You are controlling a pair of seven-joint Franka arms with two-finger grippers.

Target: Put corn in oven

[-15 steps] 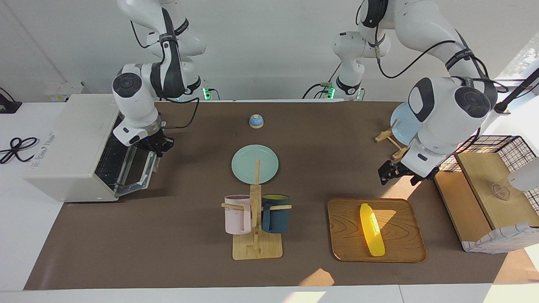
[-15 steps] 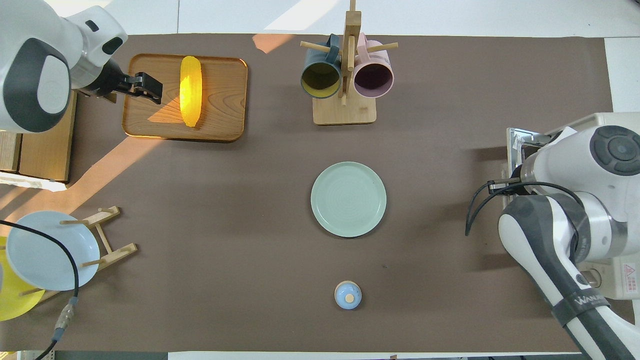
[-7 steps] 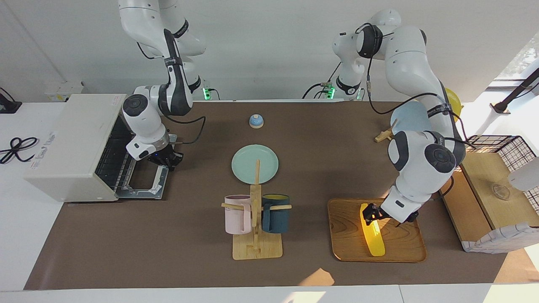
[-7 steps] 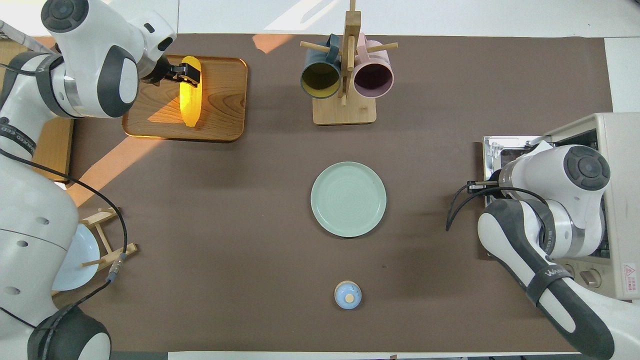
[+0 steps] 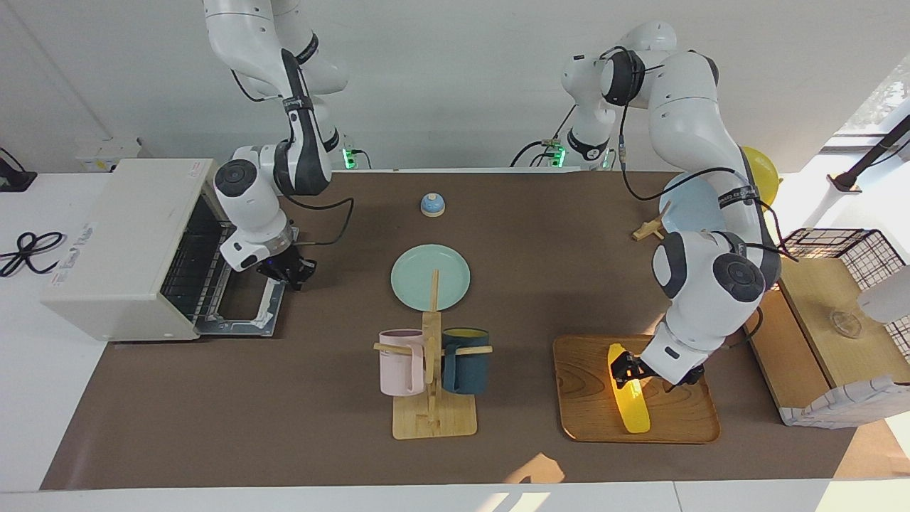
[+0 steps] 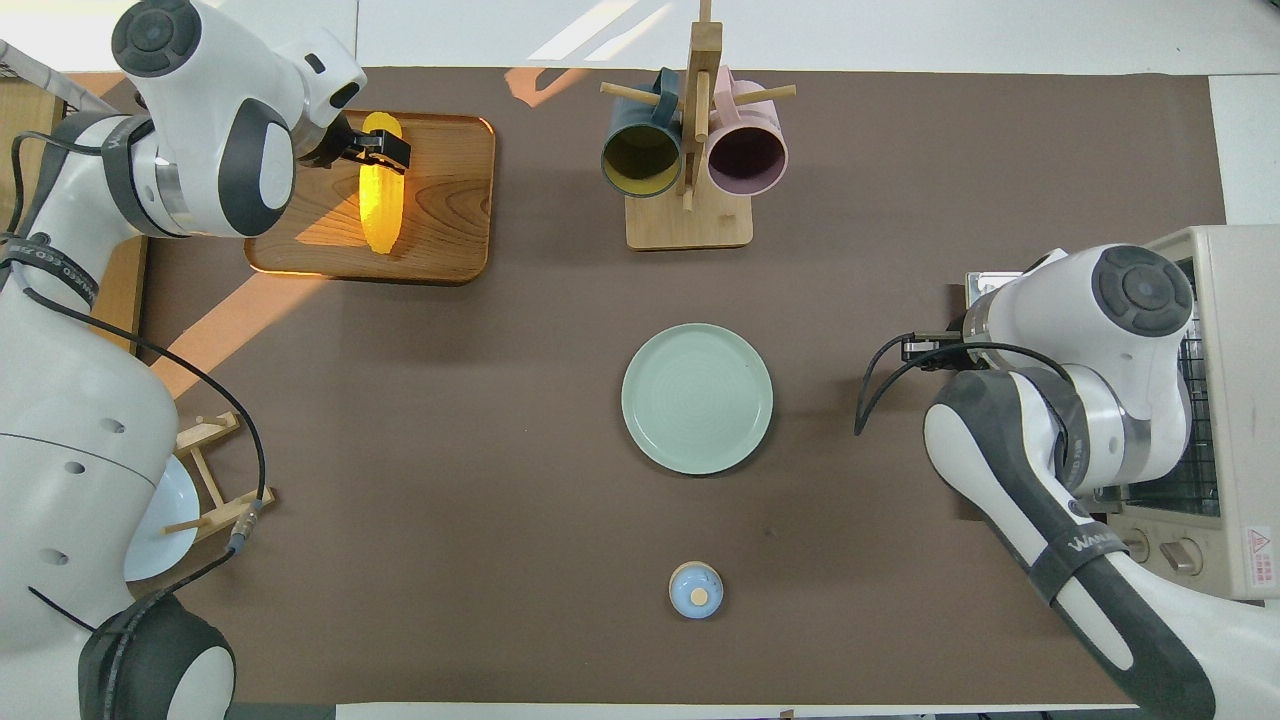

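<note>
— Where's the corn (image 5: 628,398) from your seat?

— I see it lying on the wooden tray (image 5: 682,419), toward the left arm's end of the surface. My left tool (image 5: 624,368) is down at the cob's end nearer the robots, fingers spread wide around it.

— And the oven (image 5: 121,245)?

— Door dropped flat, at nine o'clock from the green plate (image 5: 430,276) in the facing view. My right tool (image 5: 293,272) sits closed tight at the door's edge, holding nothing I can make out.

Left gripper (image 5: 623,368) low, jaws wide, pointing almost straight down; right gripper (image 5: 288,271) shut, angled down.
</note>
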